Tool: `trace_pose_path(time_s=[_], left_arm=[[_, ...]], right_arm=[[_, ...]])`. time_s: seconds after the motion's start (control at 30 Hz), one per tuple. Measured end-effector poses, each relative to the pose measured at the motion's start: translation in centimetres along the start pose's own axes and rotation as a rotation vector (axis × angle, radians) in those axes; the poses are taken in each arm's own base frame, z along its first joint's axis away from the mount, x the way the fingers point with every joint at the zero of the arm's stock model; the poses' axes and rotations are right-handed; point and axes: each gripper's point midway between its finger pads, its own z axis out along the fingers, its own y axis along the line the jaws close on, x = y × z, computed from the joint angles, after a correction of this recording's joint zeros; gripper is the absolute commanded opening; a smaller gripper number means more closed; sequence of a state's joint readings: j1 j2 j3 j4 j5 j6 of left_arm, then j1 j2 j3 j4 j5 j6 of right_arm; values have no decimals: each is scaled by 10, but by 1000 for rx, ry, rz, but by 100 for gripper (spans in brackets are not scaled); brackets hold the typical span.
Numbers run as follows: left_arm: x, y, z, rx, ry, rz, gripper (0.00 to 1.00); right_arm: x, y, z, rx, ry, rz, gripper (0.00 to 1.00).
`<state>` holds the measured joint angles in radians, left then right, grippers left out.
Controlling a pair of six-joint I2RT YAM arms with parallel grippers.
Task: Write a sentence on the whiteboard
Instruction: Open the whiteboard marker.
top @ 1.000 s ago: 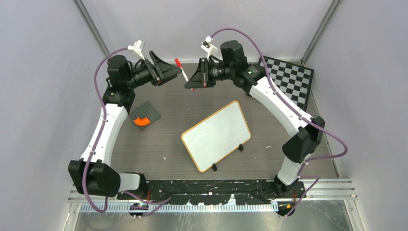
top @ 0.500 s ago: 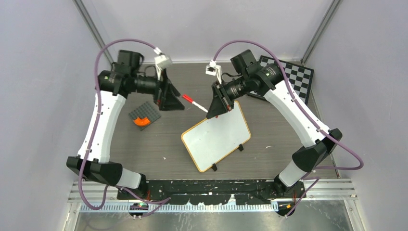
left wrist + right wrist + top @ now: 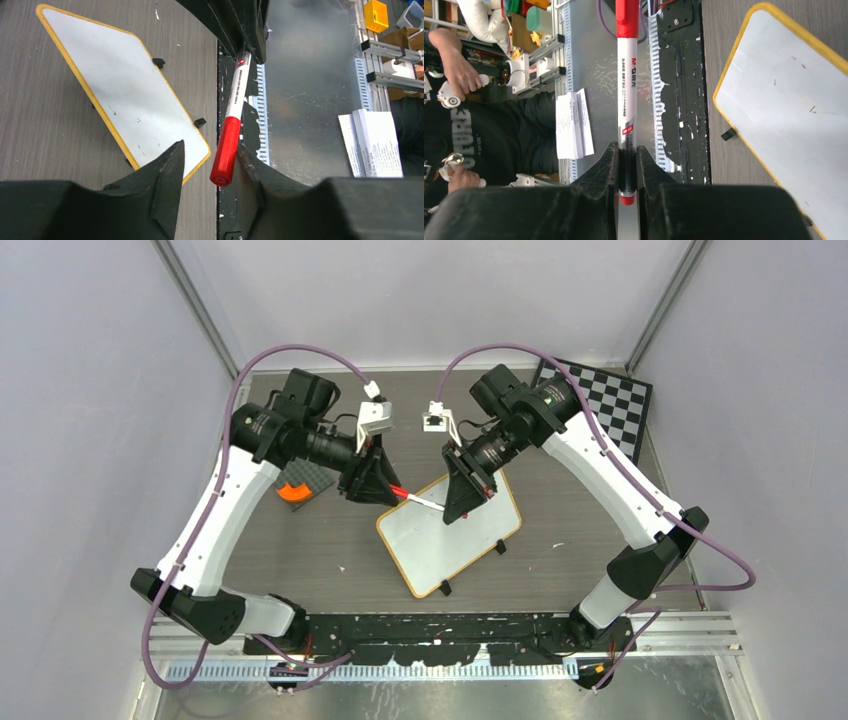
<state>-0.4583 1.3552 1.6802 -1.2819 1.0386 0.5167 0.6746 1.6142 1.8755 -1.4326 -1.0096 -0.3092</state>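
The whiteboard (image 3: 450,535) lies slanted mid-table, its face blank but for faint specks (image 3: 125,85) (image 3: 789,110); no sentence shows on it. A marker (image 3: 425,502) with a white barrel and red cap hangs level over the board's far left corner. My right gripper (image 3: 462,495) (image 3: 627,146) is shut on the barrel's rear end (image 3: 627,90). My left gripper (image 3: 385,485) (image 3: 210,145) faces it. The red cap (image 3: 226,150) sits between its jaws, against one finger, with a gap to the other.
A black-and-white checkered board (image 3: 600,405) lies at the back right. A dark grey plate with an orange piece (image 3: 297,487) sits left of the left gripper. A black rail (image 3: 450,625) runs along the near edge; a person (image 3: 469,125) and papers (image 3: 571,125) are beyond it.
Both arms swung from the back of the table down over the whiteboard, the marker travelling in the right gripper. The left gripper was open, then began closing around the red cap.
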Motion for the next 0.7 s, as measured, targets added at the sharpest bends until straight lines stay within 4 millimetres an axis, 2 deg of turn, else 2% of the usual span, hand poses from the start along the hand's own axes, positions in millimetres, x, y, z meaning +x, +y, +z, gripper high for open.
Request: trace_pose_path(time_s=[0.27,0.3,0.4,0.43,0.57,0.7], left_arm=[[2,-14,7,36,10,46,27],[2,-17,7,40,12,51,24],[2,-22,8,48,12,69,2],[2,-24,8,49,12,72,0],[4,-24,8,38,12,67,0],[8,-13,11,1,-6,22,0]], right_arm=[[7,9,-1,-13,31,-7,0],[8,11,-2,-15,35,-13,0],[7,14,-3,-16,43,-24,1],[7,13,-4,-15,47,-29,8],[6,10,-4,-1,49,-19,50],[-14,-8,-16,61,-50,42,66]])
